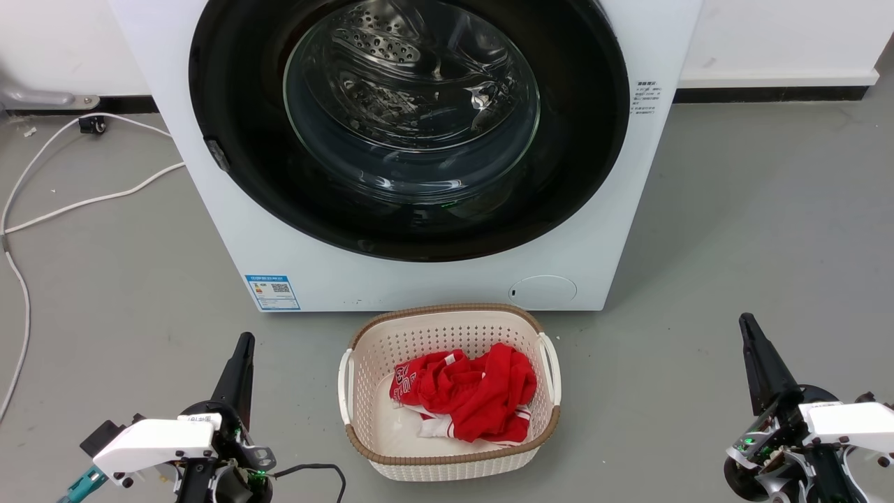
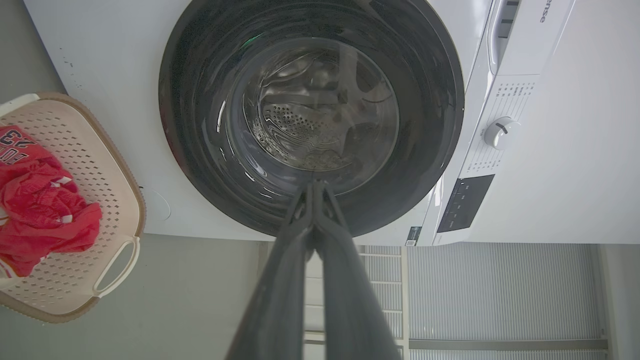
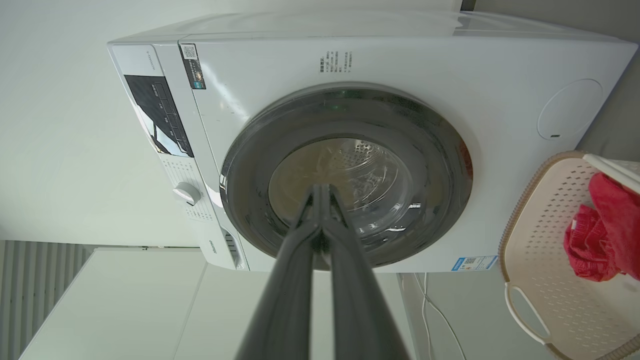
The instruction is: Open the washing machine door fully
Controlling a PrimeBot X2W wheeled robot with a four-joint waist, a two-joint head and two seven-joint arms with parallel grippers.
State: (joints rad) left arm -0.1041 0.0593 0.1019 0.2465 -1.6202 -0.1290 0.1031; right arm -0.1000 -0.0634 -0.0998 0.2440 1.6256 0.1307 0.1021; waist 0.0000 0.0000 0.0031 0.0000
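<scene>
Clenched and empty: left claw (image 1: 243, 349) and right claw (image 1: 749, 332), fingers pressed together, up at about door height and well apart from the washing machine door (image 1: 408, 126), itself shut flush in the front of the washing machine (image 1: 419, 283). For a sound start: part one claw's fingers, approach the small dark notch (image 1: 216, 154) on the door's left rim, probably the pull, hook behind the edge, then draw along an arc rather than straight back, clear of the basket (image 1: 447, 311) just before the machine. Hinge side not discernible; door top cut off in the head view; drum interior veiled by reflections on the glass.
</scene>
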